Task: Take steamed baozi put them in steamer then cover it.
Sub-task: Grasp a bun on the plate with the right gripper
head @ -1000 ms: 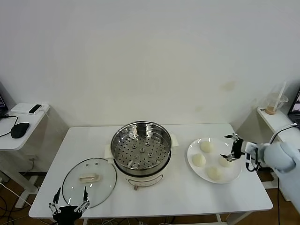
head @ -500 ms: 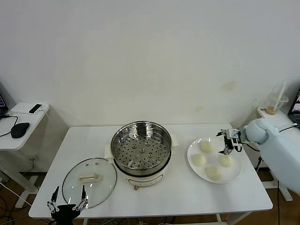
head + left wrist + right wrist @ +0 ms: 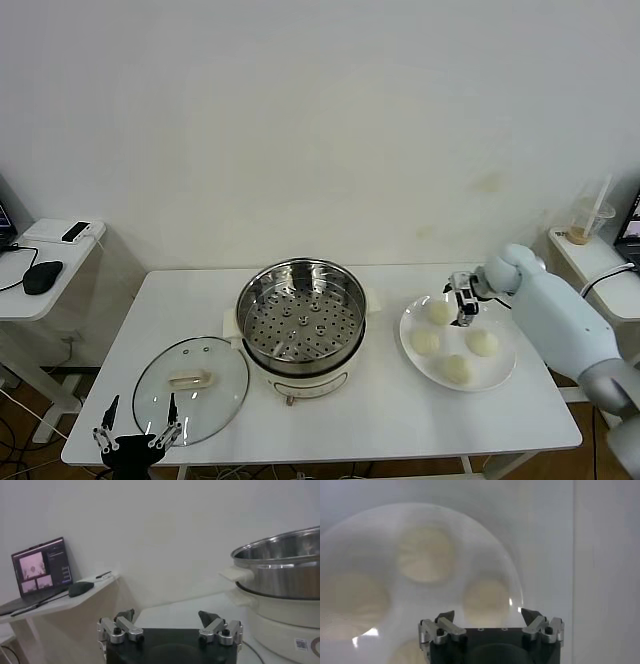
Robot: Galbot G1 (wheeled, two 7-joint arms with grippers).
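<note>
White table (image 3: 400, 410) | left claw (image 3: 132, 441) cut off at edge | right claw (image 3: 462, 299) open above baozi (image 3: 440, 312)

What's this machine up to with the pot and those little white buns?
It is about to load buns into the steamer. Its right gripper hangs open over the white plate, near the farthest of four baozi, and grips nothing. All four buns lie on the plate and the steamer's perforated tray is bare. The glass lid lies on the table beside the pot. The left gripper waits open, well above the table's near edge.
</note>
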